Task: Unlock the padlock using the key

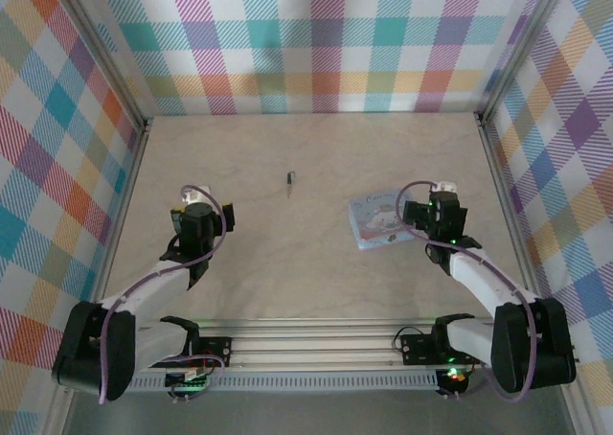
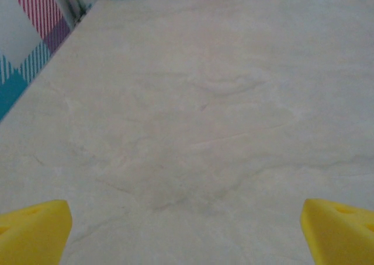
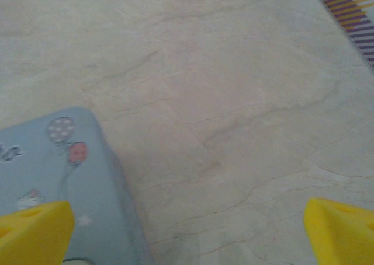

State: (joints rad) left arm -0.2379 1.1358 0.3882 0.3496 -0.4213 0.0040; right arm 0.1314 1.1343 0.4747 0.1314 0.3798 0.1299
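There is a pale blue flat box with small balloon pictures, lying on the table right of centre. In the right wrist view the box [image 3: 64, 171] fills the lower left, its corner beside my left yellow fingertip [image 3: 35, 233]. My right gripper [image 1: 442, 192] stands just right of it, open, with the box's edge and bare table between the fingers [image 3: 187, 233]. The key [image 1: 290, 180] is a thin dark sliver lying alone near the table's middle. My left gripper [image 1: 192, 199] is open over bare table far left of the key, and its yellow fingertips [image 2: 35, 233] are wide apart.
The pale marbled tabletop [image 1: 306, 263] is bounded by checked walls on the left [image 1: 57, 167], back [image 1: 316, 42] and right [image 1: 565, 148]. A metal rail [image 1: 316, 344] with the arm bases runs along the near edge.
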